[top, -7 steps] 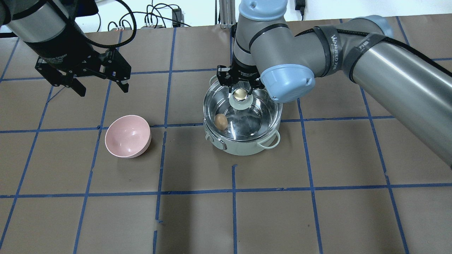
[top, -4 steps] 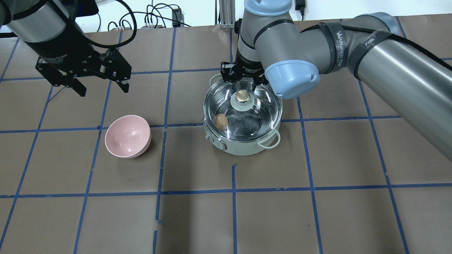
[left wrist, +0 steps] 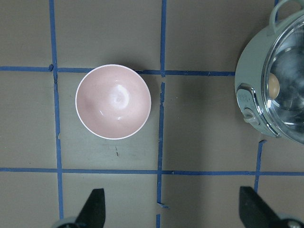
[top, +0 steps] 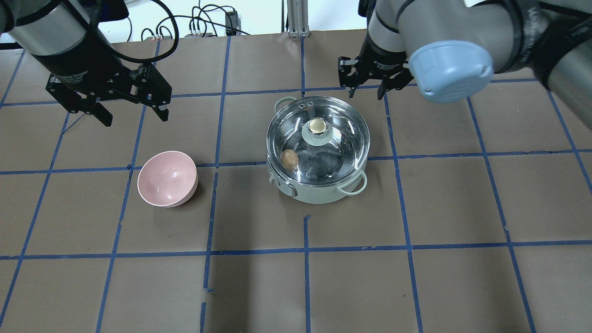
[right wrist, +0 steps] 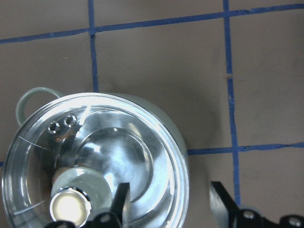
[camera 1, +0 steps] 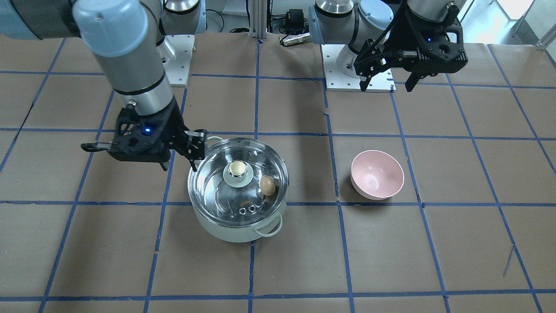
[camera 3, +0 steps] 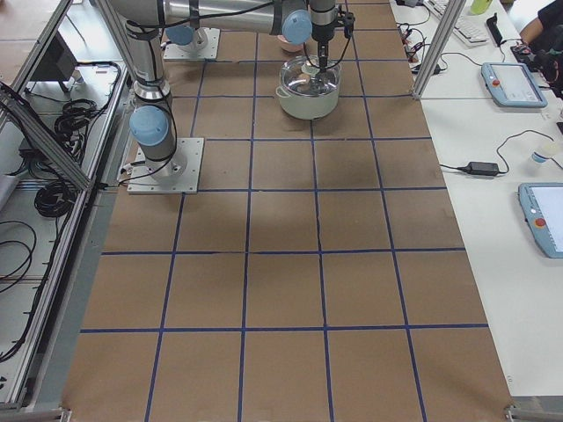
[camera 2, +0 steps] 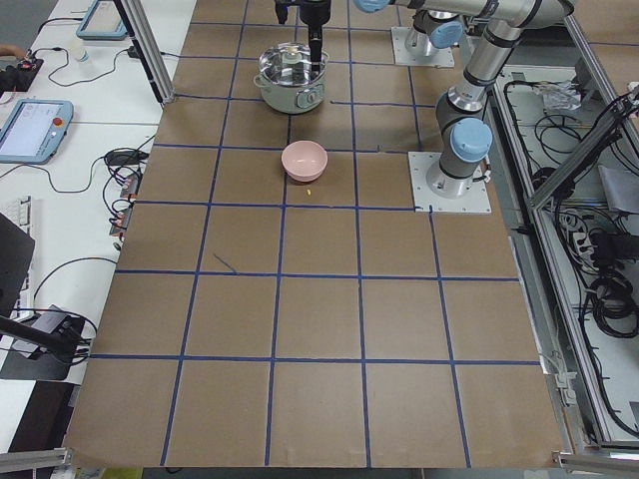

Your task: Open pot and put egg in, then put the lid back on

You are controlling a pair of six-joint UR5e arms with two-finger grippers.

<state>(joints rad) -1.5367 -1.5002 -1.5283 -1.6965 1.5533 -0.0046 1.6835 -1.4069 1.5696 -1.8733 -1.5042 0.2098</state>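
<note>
The egg (top: 289,158) lies in the pot (top: 319,194) under the seated glass lid (top: 342,138), partly blurred by reflections. The right gripper (top: 366,94), raised beside the pot, and the left gripper (top: 135,119), near the pink bowl (top: 167,178), both have jaws apart.

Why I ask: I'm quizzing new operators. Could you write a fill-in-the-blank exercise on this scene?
1. The lid sits on the pot, and the egg lies ____ the pot.
2. The bowl left of the pot in the overhead view is ____ in colour.
3. The right gripper, clear of the lid's knob, has its jaws ____.
4. The left gripper hangs open nearer the ____ than the pot.
Missing words: inside; pink; open; bowl.
</note>
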